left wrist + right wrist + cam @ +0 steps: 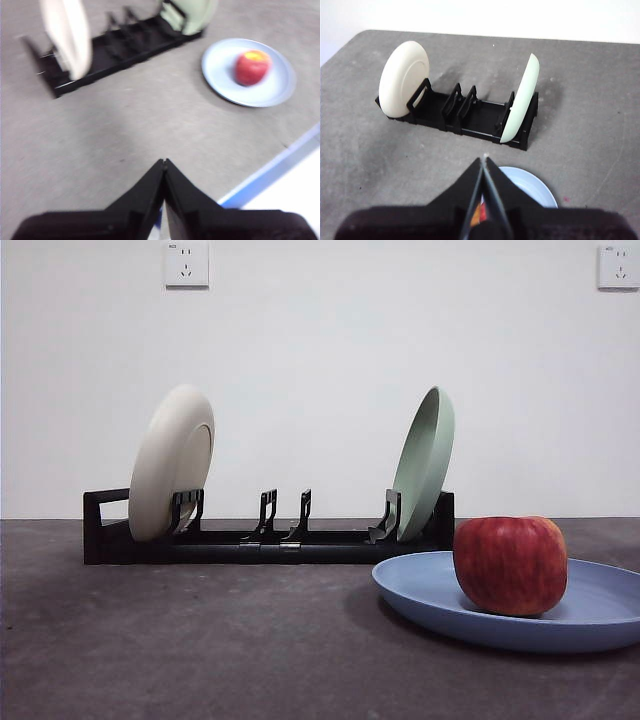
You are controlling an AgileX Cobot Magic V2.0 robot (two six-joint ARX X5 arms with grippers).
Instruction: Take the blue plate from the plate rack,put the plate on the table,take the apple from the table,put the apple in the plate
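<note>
The round, dark red apple with a yellowish patch at its top [510,565] sits in the wide, shallow, matte light-blue plate [420,595], which lies flat on the dark grey mottled tabletop [200,640], near and to the right of the long, low black plate rack [270,540]. By the look of it both placements are done.

The left tool [164,162] hangs clenched and empty above bare tabletop, well apart from plate and rack. The right tool [484,160] is likewise clenched with nothing in it, hovering high up and short of the blue plate.

Little remains to go wrong, but the risks lie in the retreat. The apple sits roughly in the middle of the plate, but rests on a rounded bottom; a nudge to the plate could set it rolling over the shallow rim. The right tool, being nearer the plate, is the likelier culprit if it drops or sweeps sideways. The cream-white round plate [172,462] and the pale green round plate [425,462] stand leaning in the rack's prongs; a bump to the rack could tip either one out.
</note>
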